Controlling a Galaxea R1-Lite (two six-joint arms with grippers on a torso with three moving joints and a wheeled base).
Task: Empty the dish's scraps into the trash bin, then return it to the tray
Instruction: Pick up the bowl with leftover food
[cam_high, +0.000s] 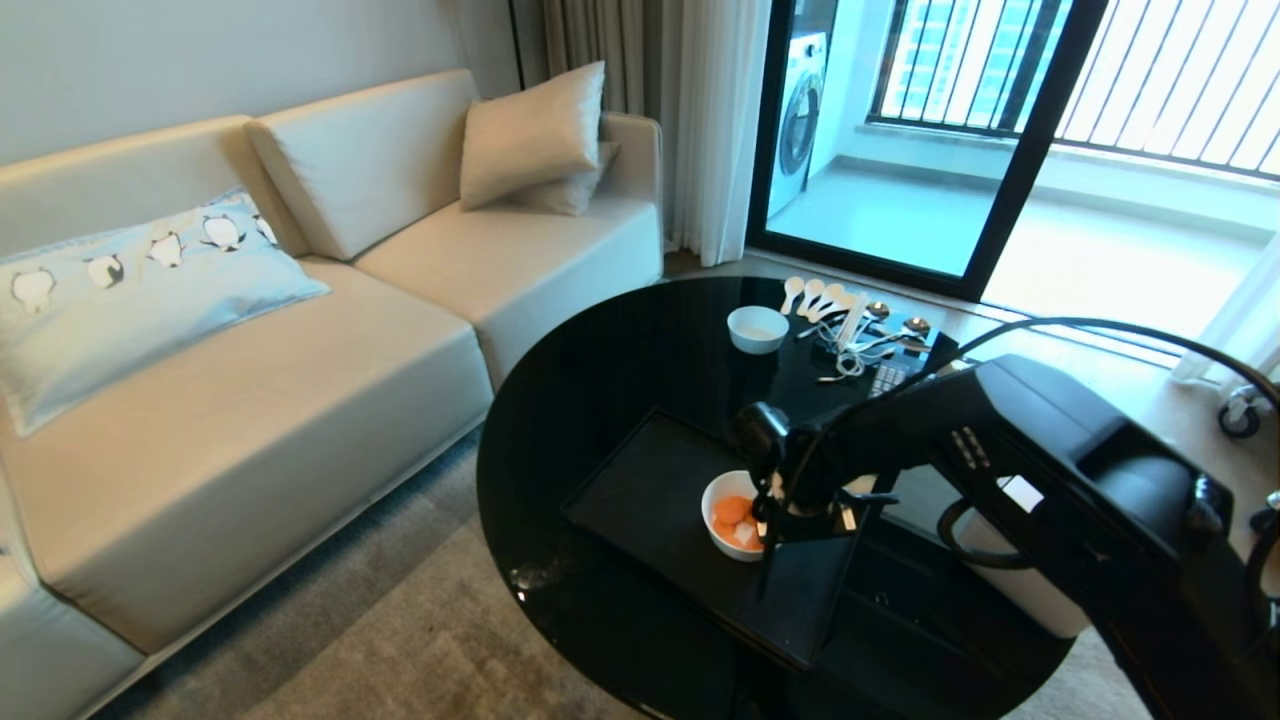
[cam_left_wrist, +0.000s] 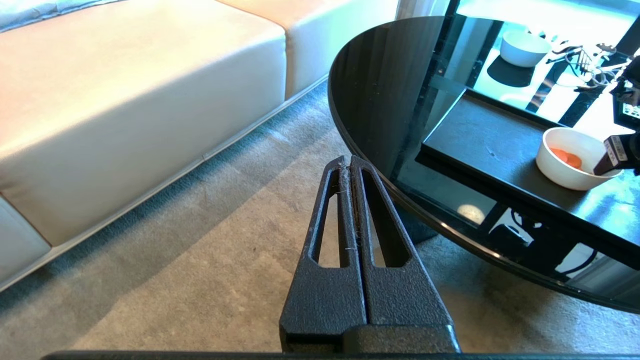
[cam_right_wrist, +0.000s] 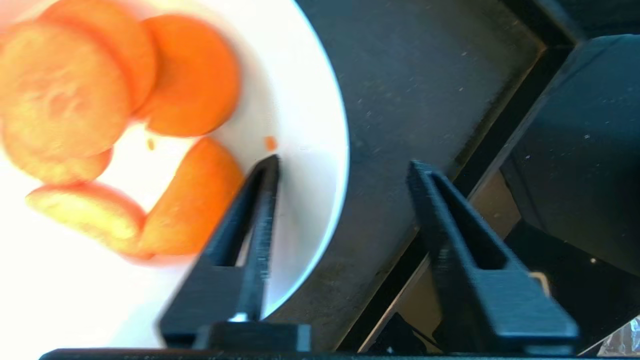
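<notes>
The dish (cam_high: 712, 522), a white round bowl, stands on the black tray (cam_high: 640, 490) with the orange carrot scraps (cam_high: 735, 510) inside. My right gripper (cam_high: 772, 520) straddles its near rim, open. In the right wrist view one finger (cam_right_wrist: 260, 210) is inside the dish (cam_right_wrist: 300, 125) beside the scraps (cam_right_wrist: 65, 95). The other finger hangs outside over the tray (cam_right_wrist: 425, 90), so the gripper (cam_right_wrist: 344, 164) has a wide gap. My left gripper (cam_left_wrist: 350, 160) is parked, shut and empty, over the carpet beside the table. From there the dish (cam_left_wrist: 555, 167) and tray (cam_left_wrist: 480, 145) also show. The trash bin is out of view.
The tray lies on a glossy black round table (cam_high: 600, 350). A smaller white bowl (cam_high: 757, 328) and several spoons (cam_high: 820, 298) sit at its far side. A beige sofa (cam_high: 300, 380) stands to the left. A white rounded container (cam_high: 1020, 590) shows under my right arm.
</notes>
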